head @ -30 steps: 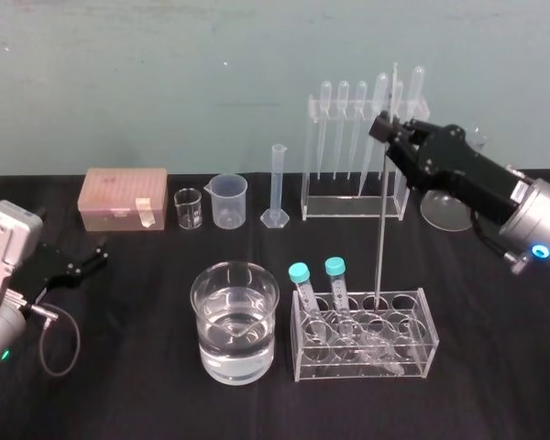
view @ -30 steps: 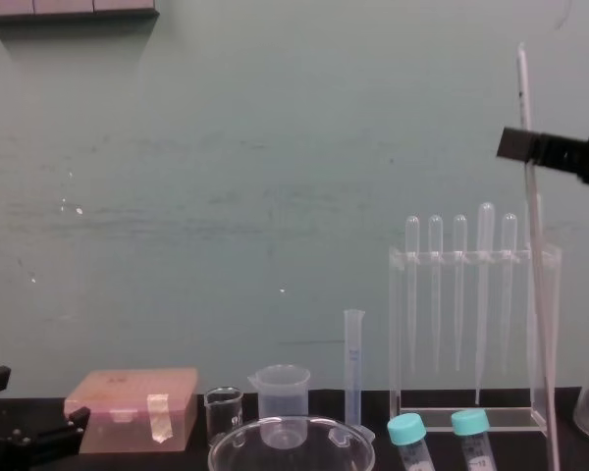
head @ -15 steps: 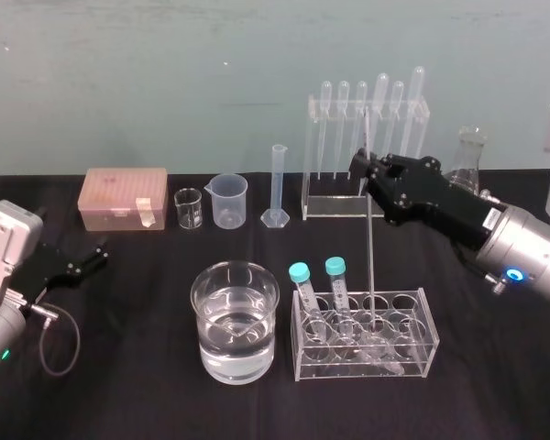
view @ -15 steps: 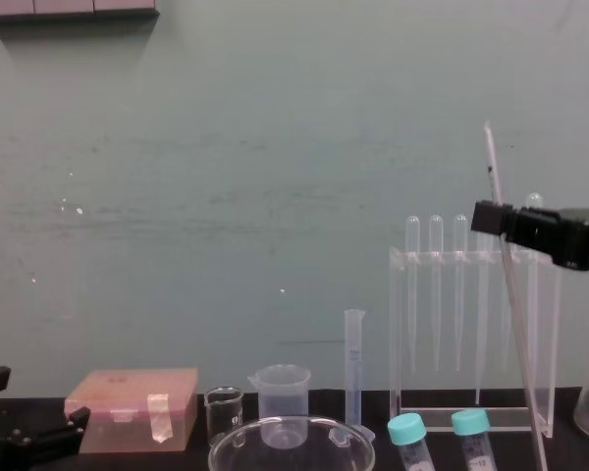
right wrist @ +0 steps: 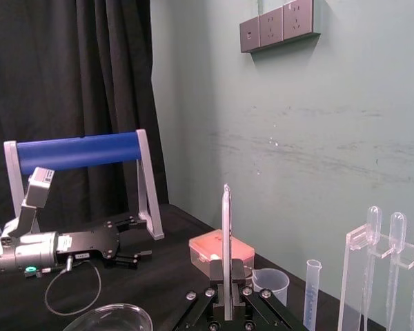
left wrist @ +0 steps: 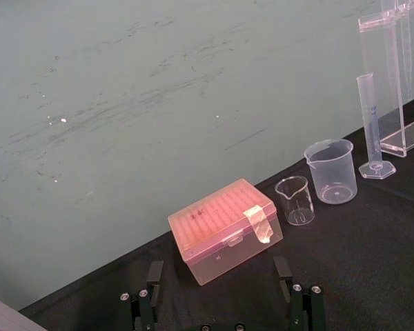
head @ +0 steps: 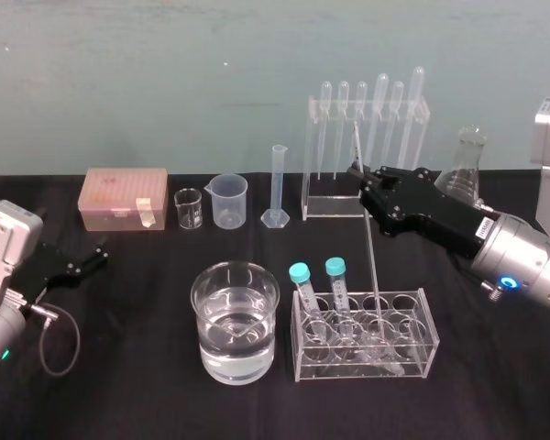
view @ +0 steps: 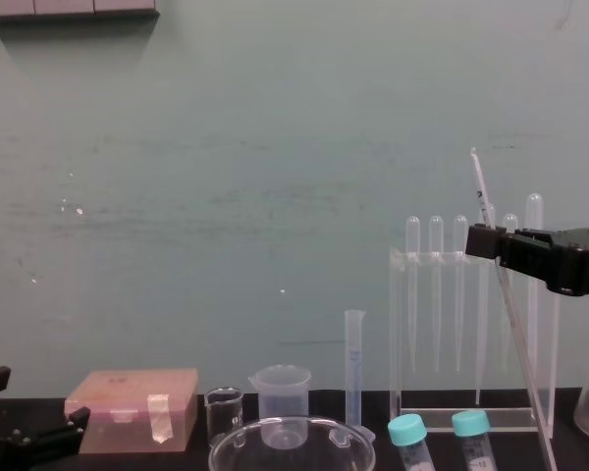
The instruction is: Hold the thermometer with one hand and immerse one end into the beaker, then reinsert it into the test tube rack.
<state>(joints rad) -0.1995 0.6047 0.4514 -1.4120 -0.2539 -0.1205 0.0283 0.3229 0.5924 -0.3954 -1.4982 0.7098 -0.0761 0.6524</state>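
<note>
Your beaker holds water; rack holds two capped tubes and the thermometer, tilted. Right claw clenched on its upper stem; left claw parked, released.

thermometer upright, clamped between fingers of right gripper; beaker rim nearby; pink box behind
</note>
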